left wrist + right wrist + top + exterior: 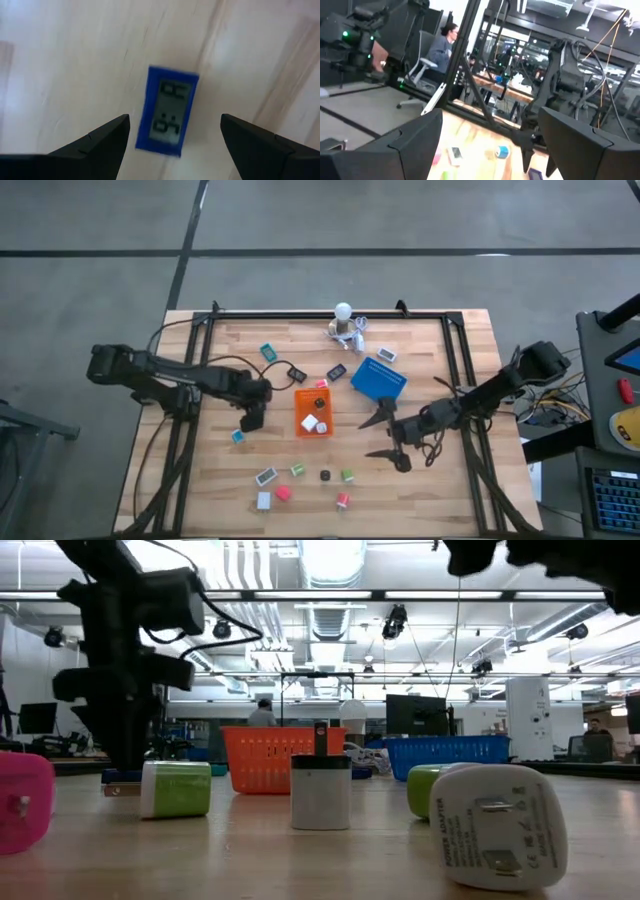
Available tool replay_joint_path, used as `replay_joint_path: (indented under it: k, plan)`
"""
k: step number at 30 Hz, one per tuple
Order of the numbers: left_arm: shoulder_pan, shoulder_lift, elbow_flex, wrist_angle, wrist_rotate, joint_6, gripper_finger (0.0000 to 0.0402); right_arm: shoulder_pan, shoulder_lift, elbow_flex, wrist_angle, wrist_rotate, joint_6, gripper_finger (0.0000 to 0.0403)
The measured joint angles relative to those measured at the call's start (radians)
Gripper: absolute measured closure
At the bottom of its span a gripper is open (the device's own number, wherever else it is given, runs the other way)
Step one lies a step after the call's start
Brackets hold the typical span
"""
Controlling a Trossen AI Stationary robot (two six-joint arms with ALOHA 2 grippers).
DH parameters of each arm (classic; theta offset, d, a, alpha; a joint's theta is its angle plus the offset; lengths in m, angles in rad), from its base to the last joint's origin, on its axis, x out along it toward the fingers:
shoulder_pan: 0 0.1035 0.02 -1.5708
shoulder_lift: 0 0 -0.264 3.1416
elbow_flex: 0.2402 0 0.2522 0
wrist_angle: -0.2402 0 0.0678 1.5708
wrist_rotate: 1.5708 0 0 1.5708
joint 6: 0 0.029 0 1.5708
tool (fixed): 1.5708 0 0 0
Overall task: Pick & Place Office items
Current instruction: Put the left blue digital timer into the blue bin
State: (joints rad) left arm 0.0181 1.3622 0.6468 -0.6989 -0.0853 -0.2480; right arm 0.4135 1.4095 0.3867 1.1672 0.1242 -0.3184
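Wooden table (420, 480) carrying two trays mid-field: blue tray (378, 378) toward the right, orange tray (313, 411) at centre with a few small pieces already inside. Beside them, near the back edge, a white bulb cluster (345, 320).

Left gripper (249, 419) hanging low over the little blue clock (167, 113), fingers (95, 145) spread wide on either side and clasping nothing; in the high view the same clock lying just left of the orange tray, partly under the gripper. Right gripper (390, 435) waiting in front of the blue tray, fingers wide apart too, empty.

Remaining office items (300, 480) scattered along the near edge, with a few more up behind the trays.

Likely trouble, judged from here: clock lying flat and thin on the wood, so a closing pinch risks sliding over its top face or skating it sideways rather than lifting it. Sitting slightly off-centre and skewed between the fingers, so one tip may touch first and spin it. Coming down too hard risks jamming fingertips into the boards; too shallow, and only a corner gets caught, with a drop on the way to a tray.
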Motion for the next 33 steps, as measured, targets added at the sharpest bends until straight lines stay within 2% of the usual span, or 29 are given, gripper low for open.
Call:
replay_joint_path:
  k: [12, 23, 28, 33]
  plan:
    - [0.001, 0.079, -0.006, 0.041, -0.027, 0.012, 0.0085, 0.006, 0.0, -0.008, -0.005, 0.01, -0.003, 0.0077]
    - [0.001, 0.092, -0.008, 0.049, -0.052, 0.012, 0.0088, 0.005, 0.0, -0.009, -0.005, 0.01, 0.004, 0.0077]
    - [0.0, 0.093, -0.009, 0.054, -0.05, 0.017, 0.0129, 0.005, 0.0, -0.009, -0.006, 0.009, 0.004, 0.0077]
    - [-0.003, 0.094, -0.01, 0.061, -0.049, 0.034, 0.0217, 0.005, 0.0, -0.009, -0.006, 0.009, 0.004, 0.0077]
